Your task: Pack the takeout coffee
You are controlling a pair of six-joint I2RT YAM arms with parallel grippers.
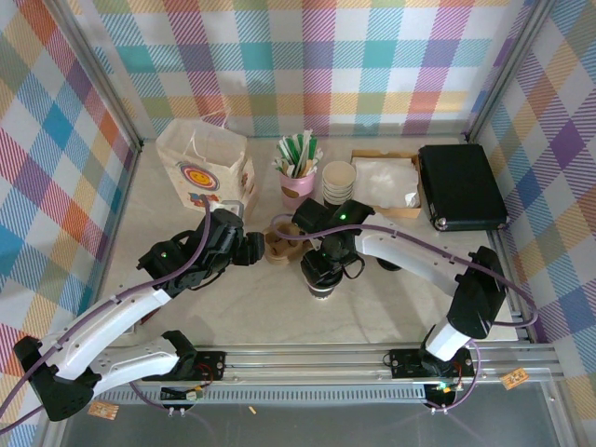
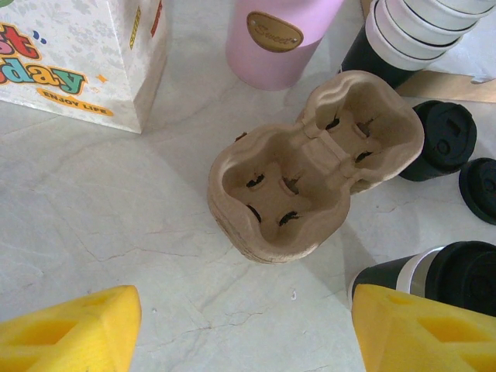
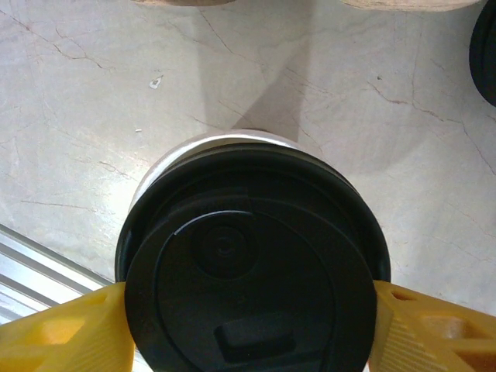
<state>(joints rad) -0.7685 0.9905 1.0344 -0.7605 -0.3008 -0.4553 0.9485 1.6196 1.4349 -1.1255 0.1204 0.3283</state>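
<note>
The takeout coffee [image 3: 248, 263] stands upright on the marble table, its round black lid seen from above. My right gripper [image 3: 248, 318] is open and straddles it, one yellow finger close on each side of the lid. From above, the right gripper [image 1: 324, 272] hangs over the cup [image 1: 321, 289]. A brown pulp cup carrier [image 2: 310, 163] with two empty wells lies just left of it. My left gripper [image 2: 246, 318] is open over bare table left of the carrier [image 1: 277, 244], holding nothing. The same cup [image 2: 457, 279] shows at the lower right of the left wrist view.
A printed paper bag [image 1: 205, 168] stands at the back left beside a pink cup of stirrers [image 1: 298, 182]. Stacked lidless cups [image 1: 339, 177], a napkin tray [image 1: 386, 177] and a black case [image 1: 461, 186] line the back. Stacked and loose lids [image 2: 480, 190] sit right of the carrier.
</note>
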